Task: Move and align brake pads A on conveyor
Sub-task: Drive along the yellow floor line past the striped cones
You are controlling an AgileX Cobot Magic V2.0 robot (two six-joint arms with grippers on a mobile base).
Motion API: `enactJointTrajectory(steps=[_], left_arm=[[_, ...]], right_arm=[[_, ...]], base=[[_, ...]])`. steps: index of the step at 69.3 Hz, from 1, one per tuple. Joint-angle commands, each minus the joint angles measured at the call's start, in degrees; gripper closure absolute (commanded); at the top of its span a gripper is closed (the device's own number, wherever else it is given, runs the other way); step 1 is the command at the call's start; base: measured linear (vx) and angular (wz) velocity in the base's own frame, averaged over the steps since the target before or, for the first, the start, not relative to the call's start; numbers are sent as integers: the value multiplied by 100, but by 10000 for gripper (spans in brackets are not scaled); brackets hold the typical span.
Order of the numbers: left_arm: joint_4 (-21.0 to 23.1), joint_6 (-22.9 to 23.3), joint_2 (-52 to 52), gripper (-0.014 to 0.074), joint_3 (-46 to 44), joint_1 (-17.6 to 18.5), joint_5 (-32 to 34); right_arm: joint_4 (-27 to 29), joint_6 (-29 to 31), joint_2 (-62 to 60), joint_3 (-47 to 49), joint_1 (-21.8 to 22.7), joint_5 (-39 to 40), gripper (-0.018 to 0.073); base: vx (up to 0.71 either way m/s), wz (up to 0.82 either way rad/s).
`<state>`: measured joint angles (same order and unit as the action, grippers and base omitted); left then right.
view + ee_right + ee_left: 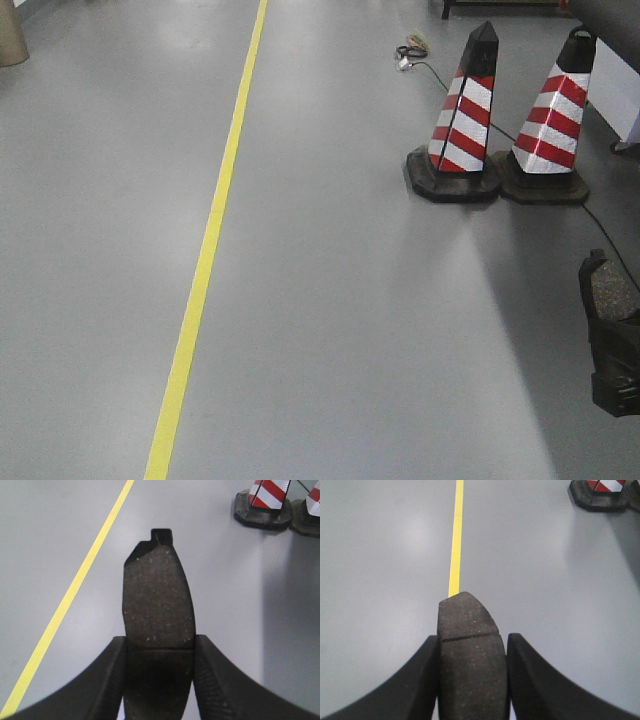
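Observation:
Two brake pads A show, each dark grey with a groove across the middle. In the left wrist view my left gripper [472, 639] is shut on one brake pad [469, 617], which sticks forward above the grey floor. My right gripper [159, 640] is shut on another brake pad [157, 592] that has a small tab at its far end. In the front view that brake pad [610, 292] and the right gripper [615, 365] appear at the right edge. The conveyor's end is in view at the top right of the front view.
Below lies a grey floor [350, 330] with a yellow line [205, 265] running away from me. Two red-and-white cones [465, 110] [555, 110] on black bases stand at the back right. A black cable [415, 55] trails behind them.

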<state>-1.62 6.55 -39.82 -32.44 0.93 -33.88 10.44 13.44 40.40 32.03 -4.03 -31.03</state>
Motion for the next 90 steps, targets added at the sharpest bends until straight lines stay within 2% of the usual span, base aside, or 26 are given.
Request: enactJointTrajectory(steps=[1, 90], left_arm=[[-3, 3, 15, 468, -184, 30, 467], [-3, 3, 15, 468, -184, 30, 472]], right_arm=[[55, 63, -19, 175, 3, 463, 476], [55, 63, -19, 175, 3, 463, 476]], base=[[58, -3], [52, 0]])
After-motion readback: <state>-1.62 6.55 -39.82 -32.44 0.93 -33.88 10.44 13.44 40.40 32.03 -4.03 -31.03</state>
